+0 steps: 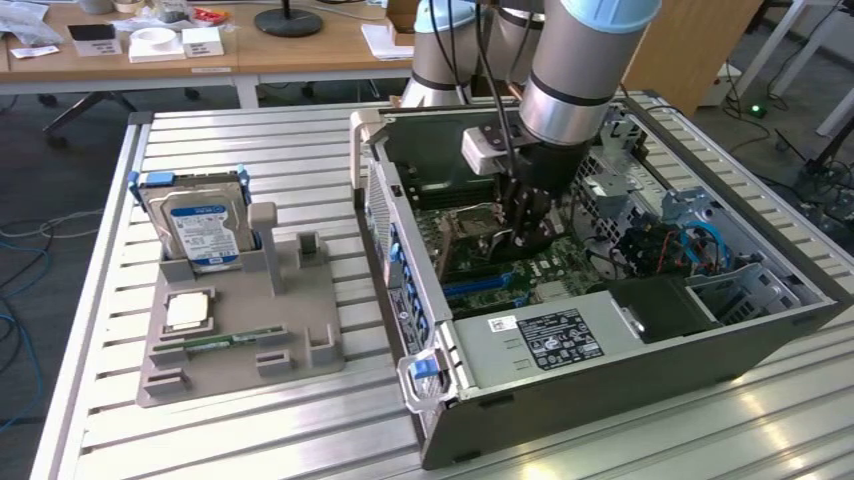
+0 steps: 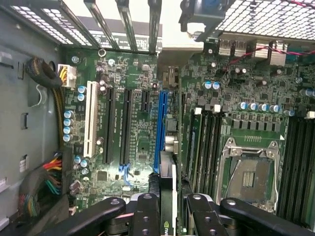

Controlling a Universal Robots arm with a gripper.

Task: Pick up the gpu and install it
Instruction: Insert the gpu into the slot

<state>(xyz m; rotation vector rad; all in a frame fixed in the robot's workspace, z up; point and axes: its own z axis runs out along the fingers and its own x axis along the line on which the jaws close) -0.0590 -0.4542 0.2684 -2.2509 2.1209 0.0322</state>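
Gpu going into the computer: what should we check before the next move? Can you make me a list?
1. The gpu gripped by the end effector: ok.
2. The gpu in line with the blue slot: ok, as it looks.
3. That slot free of other cards: ok.
4. Bundled cables away from the slot: ok.
5. Side of the case open: ok.
6. The gpu touching the slot: cannot tell.
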